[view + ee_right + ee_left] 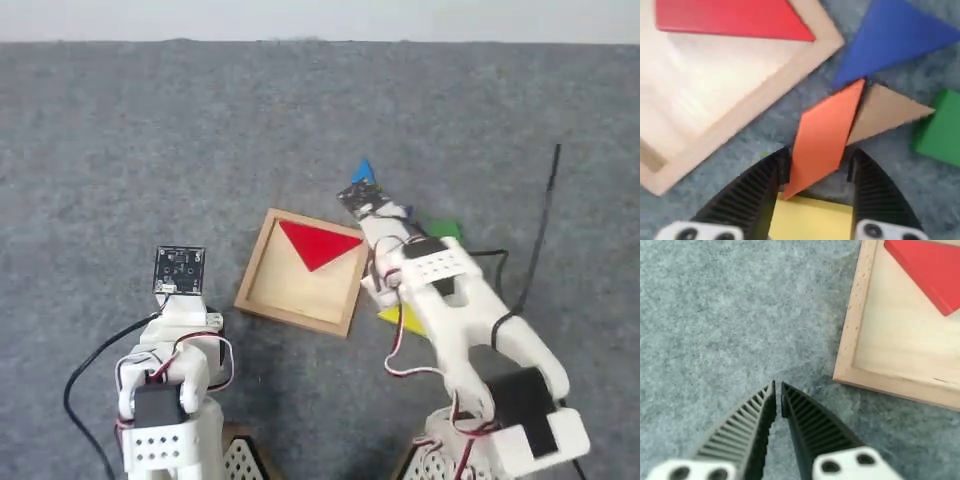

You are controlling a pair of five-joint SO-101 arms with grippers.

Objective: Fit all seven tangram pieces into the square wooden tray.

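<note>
Right wrist view, orange piece [825,132] between spread right claw [820,156]

Both arms are made of white plastic shells with black servo motors between them. The left arm [165,385] carries a small black square board [180,270] at its wrist, and its base [160,450] is white with many small holes. Thin red, white and black wires [393,345] loop along the right arm [470,320], and a black cable [545,215] runs beside it. The left pincer [778,386] and the right pincer [819,159] have black ribbed fingers [810,425] on white mounts with round screw holes [856,460].
</note>
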